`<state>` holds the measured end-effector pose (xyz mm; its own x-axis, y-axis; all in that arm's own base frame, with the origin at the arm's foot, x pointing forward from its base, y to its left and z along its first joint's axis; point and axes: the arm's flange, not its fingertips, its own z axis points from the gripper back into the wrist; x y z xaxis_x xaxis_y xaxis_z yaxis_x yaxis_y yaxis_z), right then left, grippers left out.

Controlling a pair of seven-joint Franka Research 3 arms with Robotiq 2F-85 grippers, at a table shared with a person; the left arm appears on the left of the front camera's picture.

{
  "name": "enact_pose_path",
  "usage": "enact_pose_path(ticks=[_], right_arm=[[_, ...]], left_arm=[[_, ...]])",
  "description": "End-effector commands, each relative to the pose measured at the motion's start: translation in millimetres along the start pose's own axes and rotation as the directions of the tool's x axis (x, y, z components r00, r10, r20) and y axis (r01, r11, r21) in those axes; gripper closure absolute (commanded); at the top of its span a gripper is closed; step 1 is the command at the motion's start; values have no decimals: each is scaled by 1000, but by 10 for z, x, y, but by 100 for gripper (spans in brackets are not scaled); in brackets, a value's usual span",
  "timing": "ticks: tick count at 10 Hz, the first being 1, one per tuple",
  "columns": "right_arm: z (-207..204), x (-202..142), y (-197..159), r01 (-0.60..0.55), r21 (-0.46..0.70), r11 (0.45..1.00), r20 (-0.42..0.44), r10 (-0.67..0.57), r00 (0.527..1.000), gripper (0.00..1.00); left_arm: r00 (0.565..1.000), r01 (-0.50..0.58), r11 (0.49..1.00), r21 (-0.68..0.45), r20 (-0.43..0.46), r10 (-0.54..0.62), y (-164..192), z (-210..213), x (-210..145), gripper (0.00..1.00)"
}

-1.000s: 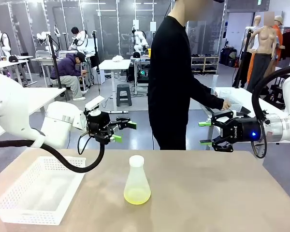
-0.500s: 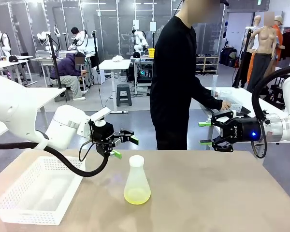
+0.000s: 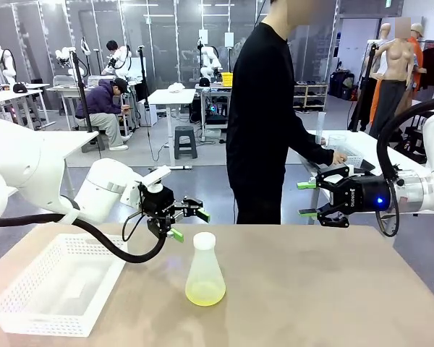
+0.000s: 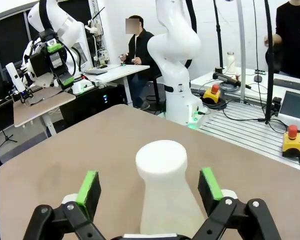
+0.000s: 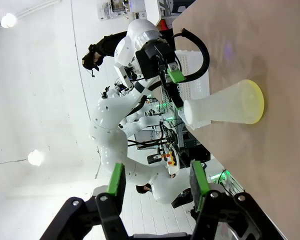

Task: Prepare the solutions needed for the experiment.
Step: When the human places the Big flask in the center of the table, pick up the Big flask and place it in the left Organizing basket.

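I see the solutions (image 3: 205,292) as a shallow pale yellow-green layer in the bottom of a frosted, translucent conical flask (image 3: 205,271) standing upright mid-table, with my left gripper (image 3: 186,223) just at its ten o'clock, jaws spread wide with nothing in them and, in the wrist view, lined up either side of the flask's white neck (image 4: 161,162). My right gripper (image 3: 308,199) hangs partly open and empty off at two o'clock, well apart. I judge the flask light, smooth plastic, bottom-weighted and slosh-prone, so I'd pinch the narrow neck below the rim, not the slippery sloped wall.
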<state>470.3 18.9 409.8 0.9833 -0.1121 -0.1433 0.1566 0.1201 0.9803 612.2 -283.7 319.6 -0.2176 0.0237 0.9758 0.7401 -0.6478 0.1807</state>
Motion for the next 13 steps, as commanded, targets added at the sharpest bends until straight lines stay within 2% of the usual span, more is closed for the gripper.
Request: enact_pose_path(ticks=[1, 4, 9, 13], right_arm=[[6, 0, 11, 0, -2, 1000, -1, 0, 1000, 34], [6, 0, 11, 0, -2, 1000, -1, 0, 1000, 34], [6, 0, 11, 0, -2, 1000, -1, 0, 1000, 34], [6, 0, 11, 0, -2, 1000, -1, 0, 1000, 34]], left_arm=[[1000, 0, 1000, 2, 5, 0, -63, -12, 49, 0], [1000, -6, 1000, 3, -4, 6, 28, 2, -84, 0], [997, -57, 998, -13, 52, 58, 42, -119, -304, 0], [990, -75, 997, -25, 116, 77, 12, -212, -330, 0]])
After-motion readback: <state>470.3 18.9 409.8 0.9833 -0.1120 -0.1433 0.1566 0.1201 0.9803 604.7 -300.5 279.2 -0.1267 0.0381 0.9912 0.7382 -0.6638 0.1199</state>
